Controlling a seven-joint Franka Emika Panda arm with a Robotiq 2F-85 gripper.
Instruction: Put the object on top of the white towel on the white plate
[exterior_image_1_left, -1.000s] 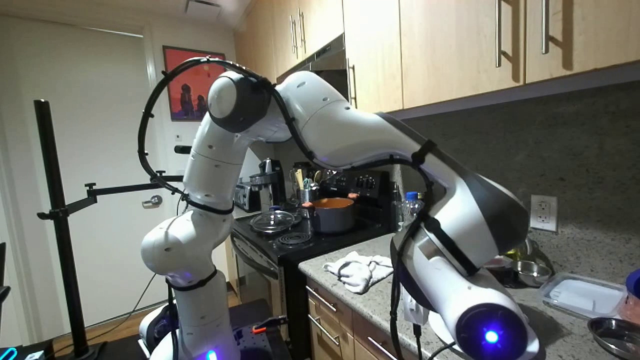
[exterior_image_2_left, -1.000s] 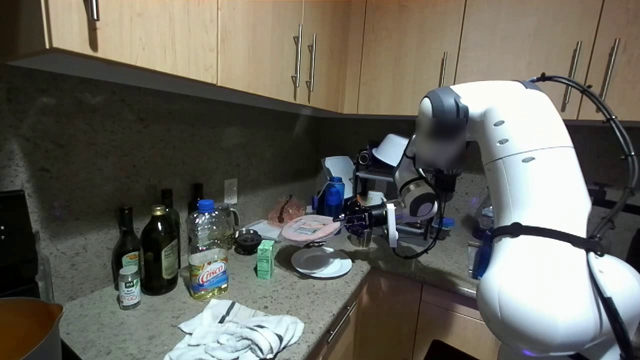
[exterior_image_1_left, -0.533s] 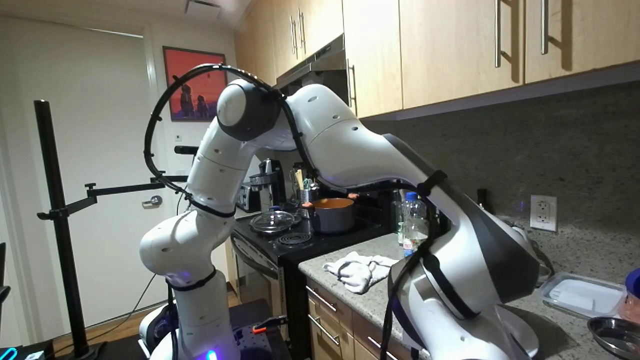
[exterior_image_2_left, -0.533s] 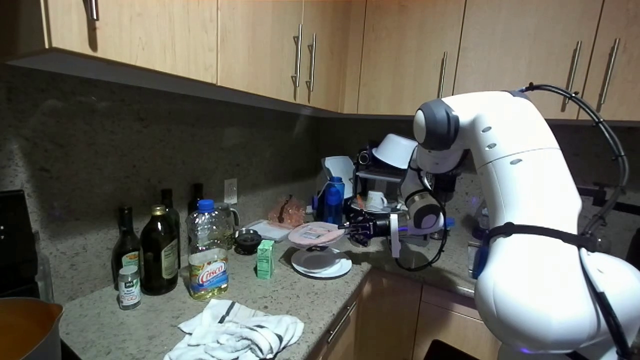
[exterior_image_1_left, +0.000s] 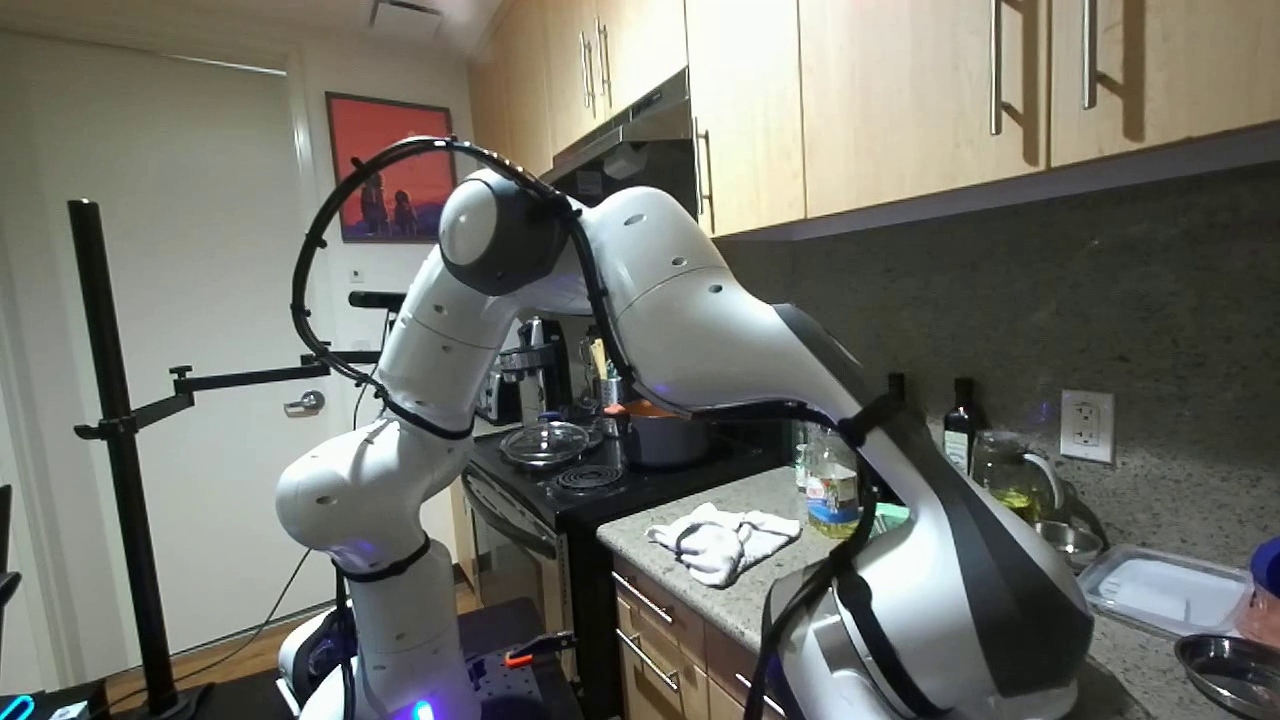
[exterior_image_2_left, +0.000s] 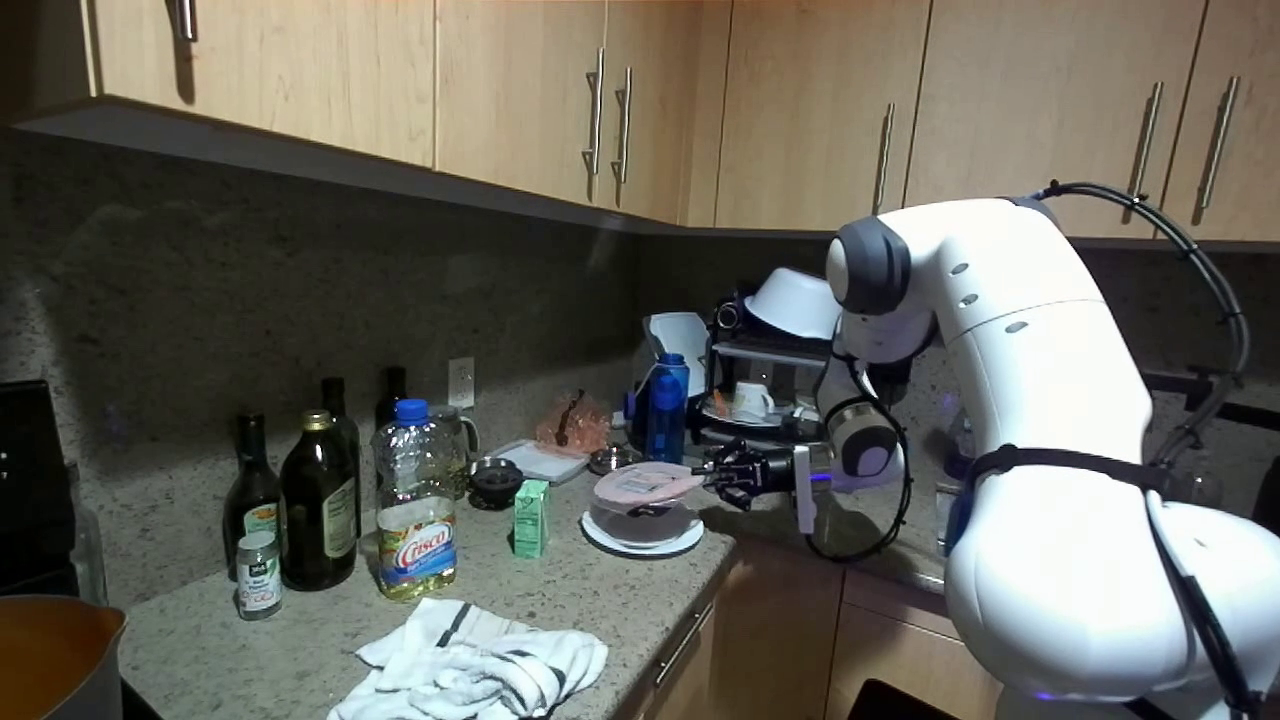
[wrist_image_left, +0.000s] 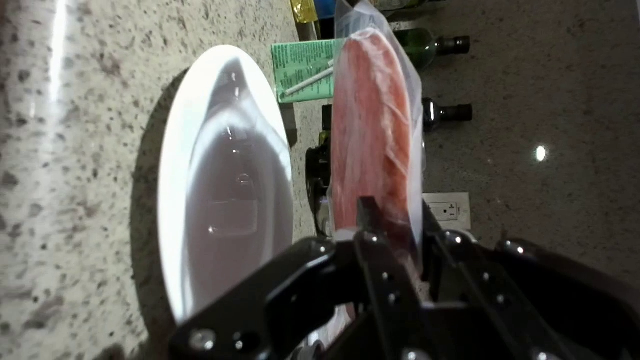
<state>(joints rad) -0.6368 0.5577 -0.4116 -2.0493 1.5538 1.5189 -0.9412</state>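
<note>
Near the front edge of the counter (exterior_image_2_left: 640, 612) the towel (exterior_image_2_left: 480, 662) is laid, by the inner corner the package (exterior_image_2_left: 642, 483) is held above the plate (exterior_image_2_left: 688, 540), and the carton (exterior_image_2_left: 531, 520) is stood between plate and Crisco bottle (exterior_image_2_left: 416, 530).

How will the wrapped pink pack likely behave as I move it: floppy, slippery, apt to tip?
Probably fairly stiff: the wrapped pink pack juts from the hand with no obvious sag in the wrist view. Its shiny film may be slippery. Held near one end, it could tip if its far side touches the white plate first.
</note>
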